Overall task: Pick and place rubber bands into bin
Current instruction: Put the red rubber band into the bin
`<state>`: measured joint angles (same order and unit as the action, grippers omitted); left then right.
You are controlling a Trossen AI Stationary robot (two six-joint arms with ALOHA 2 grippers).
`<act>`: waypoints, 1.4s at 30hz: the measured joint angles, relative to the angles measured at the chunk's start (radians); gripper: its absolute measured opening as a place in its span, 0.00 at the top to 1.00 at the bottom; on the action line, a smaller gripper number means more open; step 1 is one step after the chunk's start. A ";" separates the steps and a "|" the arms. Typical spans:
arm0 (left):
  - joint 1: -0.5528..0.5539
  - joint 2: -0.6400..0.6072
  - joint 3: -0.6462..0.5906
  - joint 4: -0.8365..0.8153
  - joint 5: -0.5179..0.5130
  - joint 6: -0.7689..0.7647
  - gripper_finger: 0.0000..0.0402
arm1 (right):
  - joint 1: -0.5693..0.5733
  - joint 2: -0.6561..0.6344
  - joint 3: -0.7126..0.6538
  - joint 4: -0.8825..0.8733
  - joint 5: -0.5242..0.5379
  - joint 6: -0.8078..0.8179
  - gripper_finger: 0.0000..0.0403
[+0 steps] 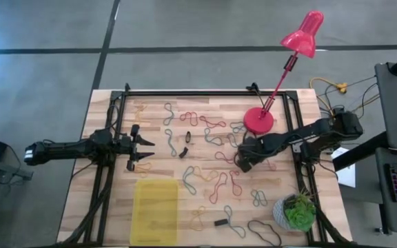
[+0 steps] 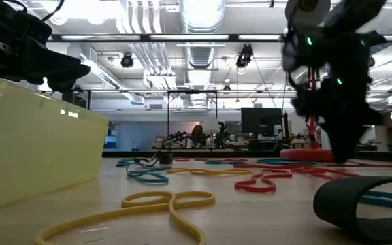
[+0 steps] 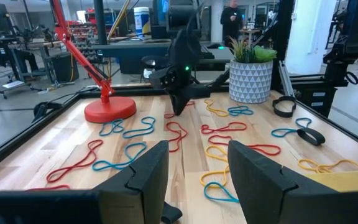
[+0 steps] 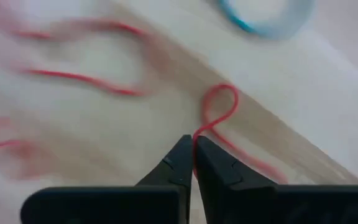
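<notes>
Many rubber bands (image 1: 212, 186) in red, teal, yellow and tan lie loose across the wooden table. The bin (image 1: 156, 210), a shallow yellow tray, stands near the front edge, left of centre, and fills the left of the low view as a yellow wall (image 2: 33, 150). My right gripper (image 1: 240, 164) points down right of the table's middle and is shut on a red rubber band (image 4: 219, 106). My left gripper (image 1: 143, 153) hovers level and open at the table's left, behind the bin, with nothing between its fingers (image 3: 148, 177). My right gripper pinches the red rubber band between its two fingertips at a narrow spot (image 4: 196, 137) where two strands run together. The fingers come from above, pointing down. A small loop (image 4: 224, 99) lies beyond the tips on the table, and another strand (image 4: 253, 163) trails off to one side.
A red desk lamp stands on its round base (image 1: 259, 122) just behind my right gripper. A potted plant (image 1: 296, 212) sits at the front right, a black rubber band loop (image 1: 264, 231) beside it. Wide black bands (image 1: 220, 222) (image 1: 185, 145) lie among the other bands. Black frame rails (image 1: 110, 138) border the table.
</notes>
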<state>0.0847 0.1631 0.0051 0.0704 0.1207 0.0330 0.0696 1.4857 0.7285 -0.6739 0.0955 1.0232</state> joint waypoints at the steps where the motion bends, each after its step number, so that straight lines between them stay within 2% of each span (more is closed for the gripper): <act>1: 0.000 0.000 0.000 0.000 0.000 0.000 0.62 | 0.002 -0.014 0.036 0.009 -0.017 -0.028 0.98; 8: 0.000 -0.001 0.000 0.000 0.000 0.000 0.62 | 0.013 -0.028 0.376 0.108 -0.121 -0.165 0.98; 13: 0.000 -0.002 0.000 0.000 0.000 0.000 0.62 | 0.015 0.060 0.637 0.127 -0.151 -0.256 0.98; 16: 0.000 -0.001 0.000 0.000 0.000 0.000 0.62 | 0.015 0.159 0.788 0.128 -0.177 -0.298 0.98; 26: 0.000 0.000 0.000 0.000 0.000 0.000 0.62 | 0.045 0.629 1.332 0.115 -0.418 -0.368 0.98; 32: 0.000 0.000 0.000 0.000 0.000 0.000 0.62 | 0.067 0.839 1.627 -0.074 -0.505 -0.399 0.98; 36: 0.000 -0.002 0.000 0.000 0.000 0.000 0.62 | 0.076 0.870 1.585 -0.010 -0.608 -0.356 0.98; 42: 0.000 0.001 0.000 0.000 0.000 0.000 0.62 | 0.096 0.939 1.583 0.006 -0.605 -0.346 0.95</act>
<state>0.0847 0.1637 0.0051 0.0707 0.1210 0.0330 0.1652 2.4243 2.3119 -0.6674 -0.5095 0.6773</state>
